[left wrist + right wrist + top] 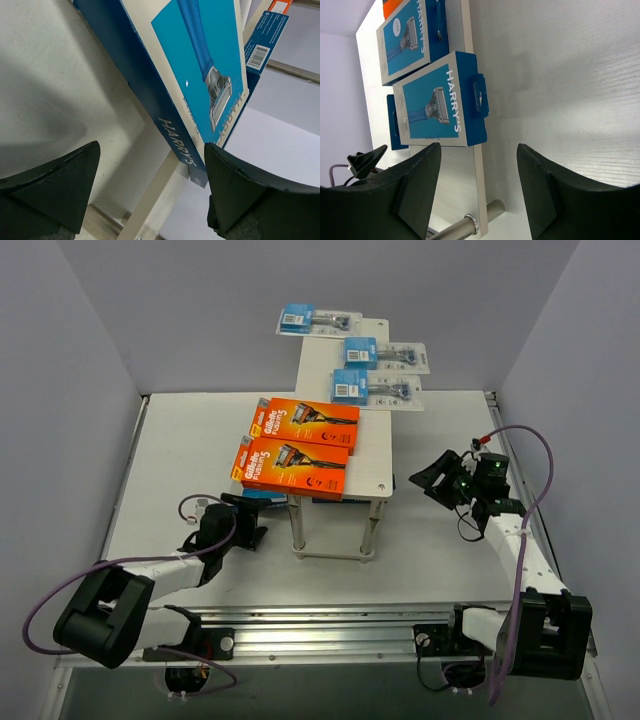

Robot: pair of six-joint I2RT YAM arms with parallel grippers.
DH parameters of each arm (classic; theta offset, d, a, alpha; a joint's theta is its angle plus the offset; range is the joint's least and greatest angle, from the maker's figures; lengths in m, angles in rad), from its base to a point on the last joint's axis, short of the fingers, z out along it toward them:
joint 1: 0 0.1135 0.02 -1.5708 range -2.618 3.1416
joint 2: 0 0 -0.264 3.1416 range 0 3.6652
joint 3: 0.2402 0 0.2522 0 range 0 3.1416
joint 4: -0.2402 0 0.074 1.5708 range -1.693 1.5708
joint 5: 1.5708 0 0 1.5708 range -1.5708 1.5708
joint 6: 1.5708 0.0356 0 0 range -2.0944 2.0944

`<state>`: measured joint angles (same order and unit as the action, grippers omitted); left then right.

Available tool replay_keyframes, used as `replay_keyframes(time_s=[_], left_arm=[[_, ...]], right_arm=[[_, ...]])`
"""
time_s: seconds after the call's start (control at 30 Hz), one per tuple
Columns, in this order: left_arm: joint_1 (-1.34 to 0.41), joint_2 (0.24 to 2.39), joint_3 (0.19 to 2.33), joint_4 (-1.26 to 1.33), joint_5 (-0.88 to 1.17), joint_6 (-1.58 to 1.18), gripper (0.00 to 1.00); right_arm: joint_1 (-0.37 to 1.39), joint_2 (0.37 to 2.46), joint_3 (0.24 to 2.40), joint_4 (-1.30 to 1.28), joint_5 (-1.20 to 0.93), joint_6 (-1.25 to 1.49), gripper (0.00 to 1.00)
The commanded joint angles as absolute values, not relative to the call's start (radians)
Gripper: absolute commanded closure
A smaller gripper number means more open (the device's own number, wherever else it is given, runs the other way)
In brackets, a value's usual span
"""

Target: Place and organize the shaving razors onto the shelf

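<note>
Orange boxes (305, 423) lie one in front of the other on the shelf (372, 455) top, with three blister packs (385, 354) set further back. Your left gripper (150, 160) is spread wide at the shelf's left end and holds nothing, with a blue box (200, 60) just ahead of it. Your right gripper (480, 150) is also released and empty, right of the shelf, facing two blue boxes (437, 107) on the lower tier (560, 75).
</note>
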<state>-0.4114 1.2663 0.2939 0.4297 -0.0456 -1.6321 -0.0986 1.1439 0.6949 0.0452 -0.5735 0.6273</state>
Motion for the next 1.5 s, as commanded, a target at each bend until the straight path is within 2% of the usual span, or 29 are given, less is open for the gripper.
replay_keyframes(time_s=[0.0, 0.33, 0.6, 0.77, 1.03, 1.07, 1.1, 1.13, 1.2, 1.23, 1.37, 1.47], left_arm=[[-0.433, 1.302, 0.291, 0.604, -0.126, -1.649, 0.06], [-0.448, 1.429, 0.267, 0.801, -0.202, -1.672, 0.06], [-0.459, 1.718, 0.249, 1.225, -0.227, -1.692, 0.06], [-0.477, 1.828, 0.222, 1.411, -0.313, -1.684, 0.06], [-0.474, 1.870, 0.228, 1.480, -0.364, -1.651, 0.06], [-0.474, 1.878, 0.233, 1.482, -0.359, -1.649, 0.02], [-0.472, 1.881, 0.239, 1.491, -0.359, -1.634, 0.05], [-0.471, 1.899, 0.245, 1.517, -0.357, -1.631, 0.21], [-0.468, 1.922, 0.250, 1.552, -0.350, -1.632, 0.36], [-0.459, 1.933, 0.255, 1.578, -0.342, -1.634, 0.48], [-0.449, 1.936, 0.247, 1.582, -0.331, -1.629, 0.66], [-0.443, 1.884, 0.220, 1.582, -0.345, -1.605, 0.70]], right_arm=[[-0.098, 1.154, 0.693, 0.069, -0.583, 0.618, 0.42], [-0.110, 1.187, 0.681, 0.087, -0.597, 0.603, 0.42], [-0.163, 1.209, 0.667, 0.095, -0.627, 0.575, 0.43], [-0.167, 1.226, 0.667, 0.098, -0.626, 0.568, 0.43], [-0.172, 1.247, 0.667, 0.104, -0.624, 0.561, 0.49], [-0.172, 1.247, 0.669, 0.104, -0.624, 0.561, 0.50], [-0.172, 1.249, 0.669, 0.104, -0.621, 0.560, 0.52], [-0.172, 1.249, 0.669, 0.103, -0.620, 0.560, 0.52], [-0.172, 1.247, 0.666, 0.101, -0.614, 0.557, 0.53], [-0.172, 1.249, 0.666, 0.101, -0.612, 0.558, 0.53], [-0.173, 1.249, 0.666, 0.098, -0.609, 0.555, 0.55], [-0.173, 1.244, 0.666, 0.095, -0.607, 0.551, 0.55]])
